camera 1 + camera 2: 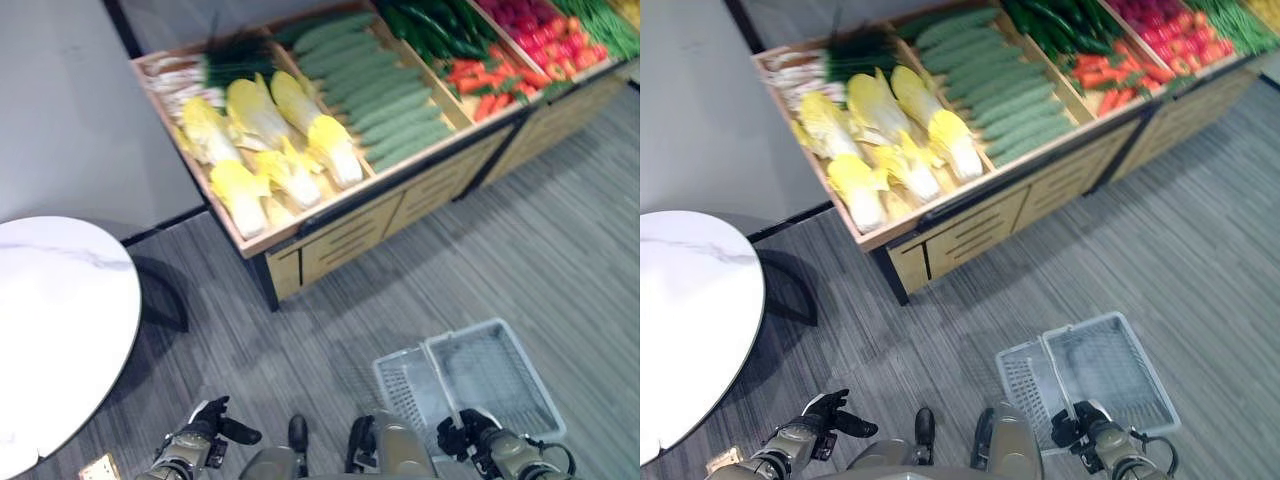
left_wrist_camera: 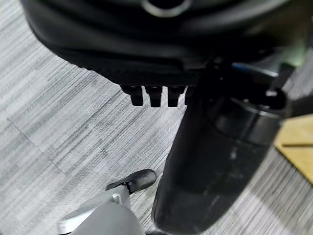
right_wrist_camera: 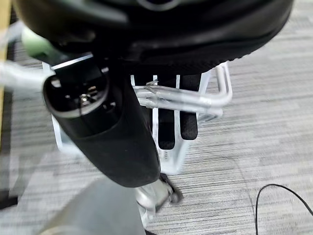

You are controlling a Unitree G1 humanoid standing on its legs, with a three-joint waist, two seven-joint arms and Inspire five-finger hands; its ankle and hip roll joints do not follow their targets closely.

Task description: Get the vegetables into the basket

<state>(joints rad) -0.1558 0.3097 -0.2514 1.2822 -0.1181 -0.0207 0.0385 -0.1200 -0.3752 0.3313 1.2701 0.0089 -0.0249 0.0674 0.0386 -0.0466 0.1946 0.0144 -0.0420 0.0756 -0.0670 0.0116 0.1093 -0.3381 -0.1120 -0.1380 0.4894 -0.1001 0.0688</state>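
Right robot hand (image 3: 176, 117) is low at the robot's right side, fingers going over the metal handle (image 3: 190, 100) of the clear plastic basket (image 1: 490, 375) held off the floor. They look curled round that handle, so I'd call it clamped on. Left robot hand (image 1: 215, 420) hangs at the left side over the grey floor (image 1: 420, 270), with nothing in it; in its own wrist view the fingers look spread, so open as far as I can tell.

One basket, and it looks empty. Further out is a white round tabletop (image 1: 60, 310) to the left, then the wooden produce stand (image 1: 340, 235) ahead, well apart from both hands.

The veg is all on that stand. Napa cabbages (image 1: 300, 125): I count roughly six or seven. Cucumbers (image 1: 385, 85): a stack, maybe a dozen, hard to count exactly. Beyond that, dark green peppers (image 1: 430, 25) and a heap of red ones (image 1: 490, 85), too many to count.

My guess on handling: cabbages are bulky, leafy and squashy, so grab around the firm white base end. Cucumbers are stiff and smooth, probably slippery, so wrap round the middle.
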